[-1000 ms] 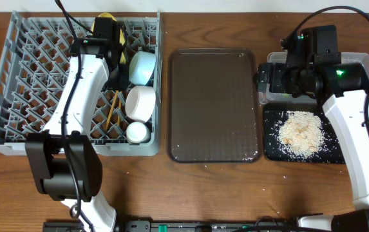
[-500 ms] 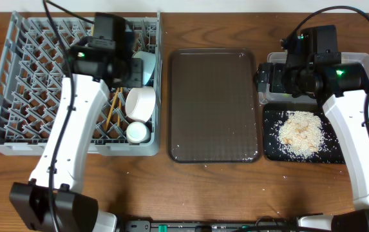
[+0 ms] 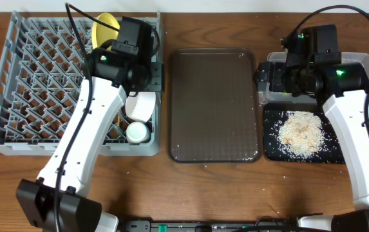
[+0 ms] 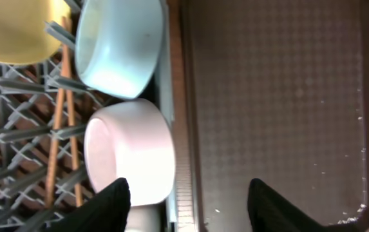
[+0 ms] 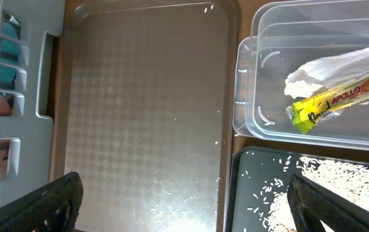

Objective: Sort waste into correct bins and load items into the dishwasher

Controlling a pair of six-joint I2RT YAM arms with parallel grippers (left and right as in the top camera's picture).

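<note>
The grey dishwasher rack (image 3: 36,84) holds a yellow plate (image 3: 105,29) standing at its back, a white bowl (image 3: 140,106) and a small white cup (image 3: 137,132). The left wrist view also shows the light blue bowl (image 4: 120,45) and the wooden chopsticks (image 4: 62,129) lying in the rack. My left gripper (image 4: 190,206) hangs open over the rack's right edge with nothing between its fingers. The clear bin (image 5: 255,96) holds the white napkin (image 5: 326,64) and the snack wrapper (image 5: 339,96). Rice (image 3: 300,132) lies in the black tray (image 5: 255,187). My right gripper (image 5: 194,212) is open and empty.
A large brown serving tray (image 3: 213,106) lies between the rack and the bins, with a few specks on it. The left arm crosses the rack's right side; the right arm covers most of the clear bin in the overhead view.
The left arm has swung right from the rack's back to its right edge, uncovering the yellow plate, and its jaws have widened. The right arm has not moved.
</note>
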